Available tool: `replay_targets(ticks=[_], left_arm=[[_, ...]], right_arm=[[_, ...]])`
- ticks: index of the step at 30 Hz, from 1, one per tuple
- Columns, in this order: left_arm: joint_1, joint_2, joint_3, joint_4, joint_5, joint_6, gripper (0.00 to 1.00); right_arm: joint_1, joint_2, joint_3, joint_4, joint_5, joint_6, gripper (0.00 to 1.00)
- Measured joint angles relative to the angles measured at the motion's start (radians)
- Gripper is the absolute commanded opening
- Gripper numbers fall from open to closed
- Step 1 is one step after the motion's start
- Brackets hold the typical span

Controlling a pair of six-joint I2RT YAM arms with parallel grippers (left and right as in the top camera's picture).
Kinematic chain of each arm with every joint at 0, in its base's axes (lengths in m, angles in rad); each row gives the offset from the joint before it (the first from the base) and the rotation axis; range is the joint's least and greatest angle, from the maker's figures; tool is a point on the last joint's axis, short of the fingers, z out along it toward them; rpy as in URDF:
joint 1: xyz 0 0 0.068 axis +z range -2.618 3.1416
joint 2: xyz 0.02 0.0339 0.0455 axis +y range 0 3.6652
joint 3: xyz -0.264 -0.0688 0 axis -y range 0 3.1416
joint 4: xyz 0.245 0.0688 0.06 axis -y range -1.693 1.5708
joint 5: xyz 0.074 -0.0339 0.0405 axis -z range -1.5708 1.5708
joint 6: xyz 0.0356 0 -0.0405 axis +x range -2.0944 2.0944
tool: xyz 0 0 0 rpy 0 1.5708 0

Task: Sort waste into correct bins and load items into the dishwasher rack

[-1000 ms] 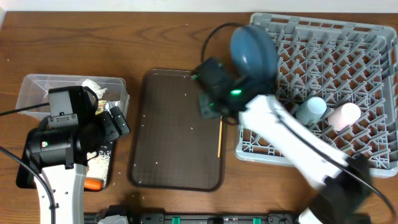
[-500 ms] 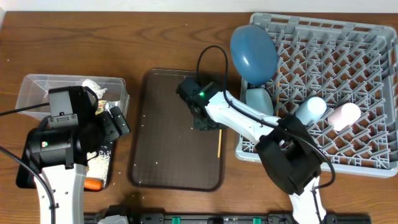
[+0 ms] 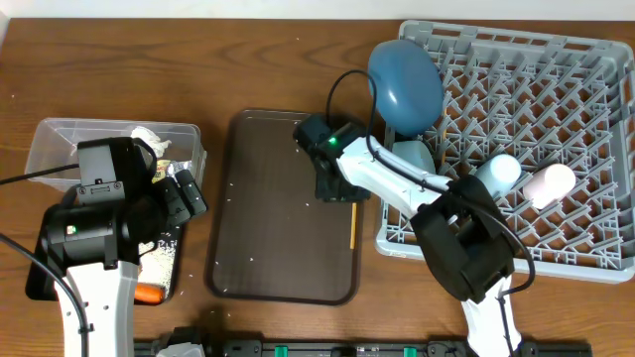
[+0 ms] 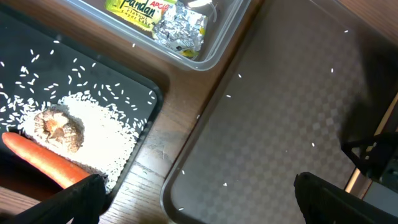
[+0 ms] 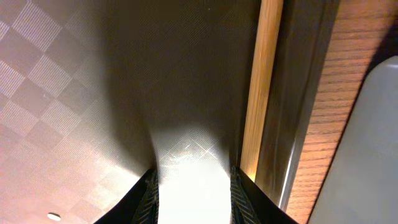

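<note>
**Dishes in the rack, trash in the bins**

The wooden tabletop (image 3: 119, 59) holds everything. The biggest thing is the grey dishwasher rack (image 3: 496, 35) on the right. Next to it, in the middle, lies the dark brown serving tray (image 3: 268, 218).

The right end effector (image 5: 194, 186) is low over the tray's right side. Its two fingers are a little apart and nothing is between them. The left end effector (image 4: 199, 186) hangs above the tray's left edge. Its fingers are wide apart and empty.

The large blue plate (image 3: 405, 84) stands on its edge in the rack's back left corner. The clear tub (image 3: 60, 144) sits at the far left, with the black tray (image 4: 18, 37) just in front of it. The white-blue bowl (image 3: 412, 159) is in the rack below the plate. The light blue cup (image 3: 496, 174) and the pink cup (image 3: 549, 184) lie side by side in the rack.

One chopstick lies along the tray's right rim, just beside the right fingers. The other stick is in the rack.

The carrot (image 4: 43, 160), the rice (image 4: 99, 134) and the brown lump (image 4: 57, 127) are in the black tray. The silver wrapper (image 4: 180, 28) and the green-yellow packet (image 4: 134, 9) are in the tub.
</note>
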Motion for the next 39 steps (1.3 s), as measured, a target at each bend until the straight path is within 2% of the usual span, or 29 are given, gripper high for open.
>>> replay_targets(ticks=[4,13,16,23,26,30,33,39], left_arm=[[0.000,0.000,0.000,0.000,0.000,0.000,0.98],[0.000,0.000,0.000,0.000,0.000,0.000,0.98],[0.000,0.000,0.000,0.000,0.000,0.000,0.98],[0.000,0.000,0.000,0.000,0.000,0.000,0.98],[0.000,0.000,0.000,0.000,0.000,0.000,0.98],[0.000,0.000,0.000,0.000,0.000,0.000,0.98],[0.000,0.000,0.000,0.000,0.000,0.000,0.98],[0.000,0.000,0.000,0.000,0.000,0.000,0.98]], right_arm=[[-0.011,0.000,0.000,0.000,-0.017,-0.028,0.32],[-0.011,-0.030,0.000,0.013,-0.016,-0.135,0.43],[-0.011,-0.049,0.000,0.013,-0.012,-0.139,0.43],[-0.017,-0.050,-0.001,-0.002,0.012,-0.108,0.42],[-0.019,-0.048,-0.008,-0.002,0.016,-0.094,0.34],[-0.022,-0.035,-0.020,0.008,0.000,-0.077,0.33],[-0.022,-0.028,-0.037,0.036,-0.019,-0.072,0.28],[-0.022,-0.024,-0.051,0.067,-0.065,-0.064,0.28]])
